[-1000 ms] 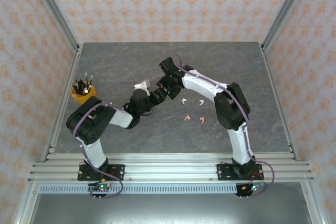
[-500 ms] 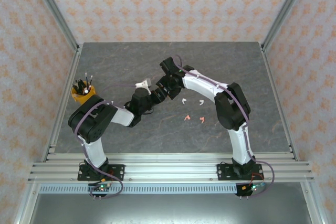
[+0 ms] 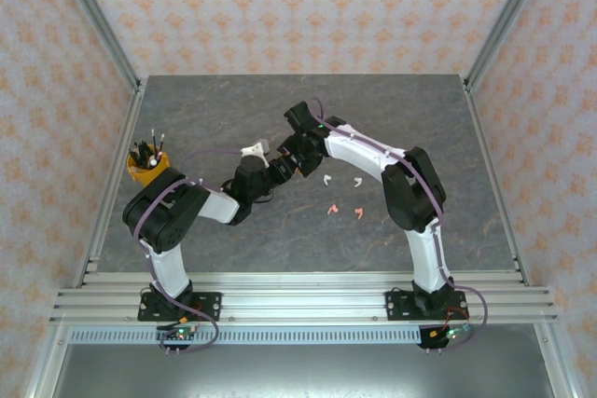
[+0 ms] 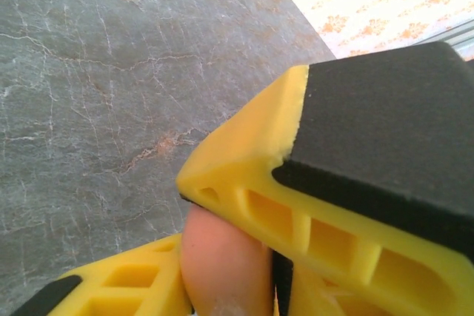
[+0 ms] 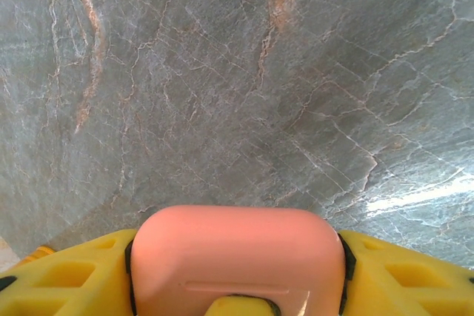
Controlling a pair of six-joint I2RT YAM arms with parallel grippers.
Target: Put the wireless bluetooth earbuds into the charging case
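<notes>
My right gripper (image 5: 237, 271) is shut on a salmon-pink charging case (image 5: 237, 249), its yellow fingers (image 5: 67, 275) pressing both ends. My left gripper (image 4: 226, 275) meets it from the other side, and the pink case (image 4: 222, 257) sits pinched between its yellow fingers (image 4: 111, 286). From above, both grippers (image 3: 278, 168) come together over the table's middle. Two white earbuds (image 3: 326, 179) and two salmon-pink earbuds (image 3: 330, 209) lie loose on the table just right of the grippers. A white camera mount on the left arm sits left of the right gripper.
A yellow cup (image 3: 147, 167) holding pens stands at the table's left edge. The grey marble tabletop (image 3: 280, 230) is bordered by metal frame posts and patterned walls.
My left gripper's jaws have closed in on the pink case, and the left arm has crept slightly toward the right gripper. The right arm has stayed still.
</notes>
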